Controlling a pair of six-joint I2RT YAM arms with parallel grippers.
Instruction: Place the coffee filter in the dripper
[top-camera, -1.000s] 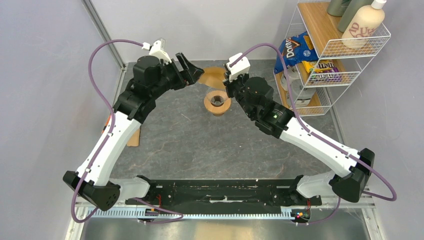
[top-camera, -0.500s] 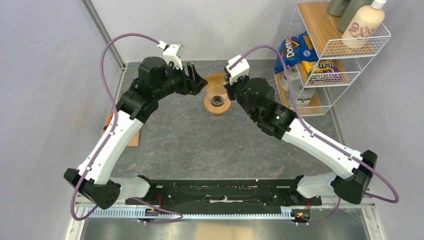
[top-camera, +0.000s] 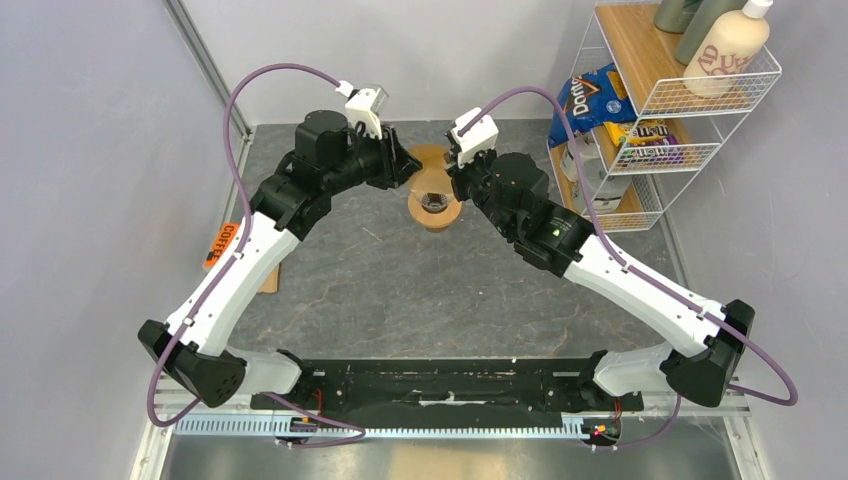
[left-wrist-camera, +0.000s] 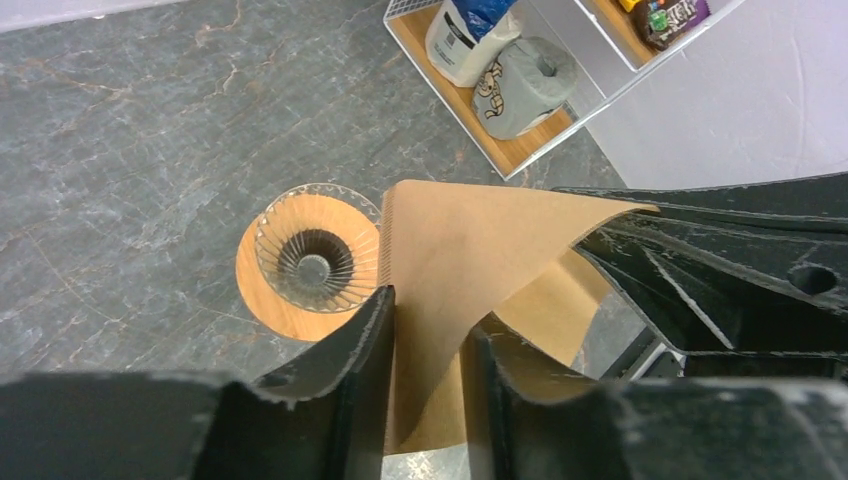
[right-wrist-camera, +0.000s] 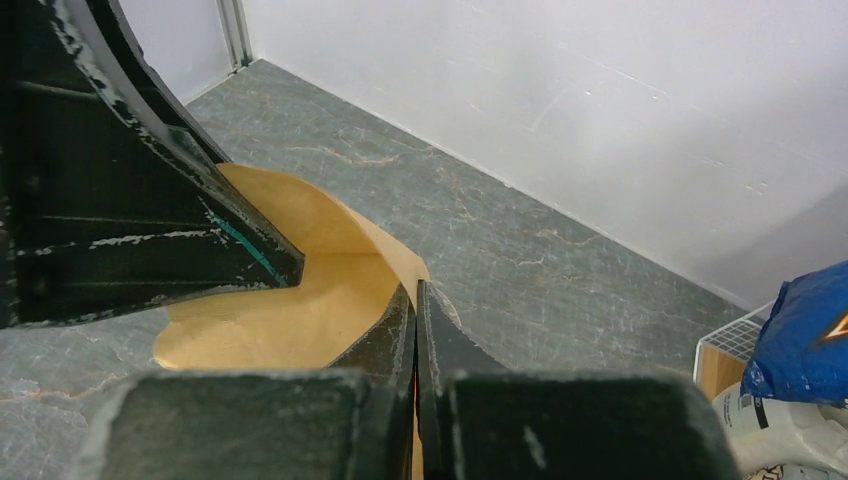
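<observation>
Coffee filter (left-wrist-camera: 470, 240) spans left gripper (left-wrist-camera: 430, 320) to right gripper (right-wrist-camera: 415, 292), beside dripper (left-wrist-camera: 310, 265).

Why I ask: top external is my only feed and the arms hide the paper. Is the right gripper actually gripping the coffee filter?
Observer: Yes. In the right wrist view the right gripper is shut on the coffee filter at its edge.
Operator: And the left one?
Observer: The left wrist view shows paper running up between the two fingers of the left gripper; whether it is clamped I cannot tell.
Operator: Is the dripper empty?
Observer: That view shows the dripper with its ribbed glass empty, the filter not in it.
</observation>
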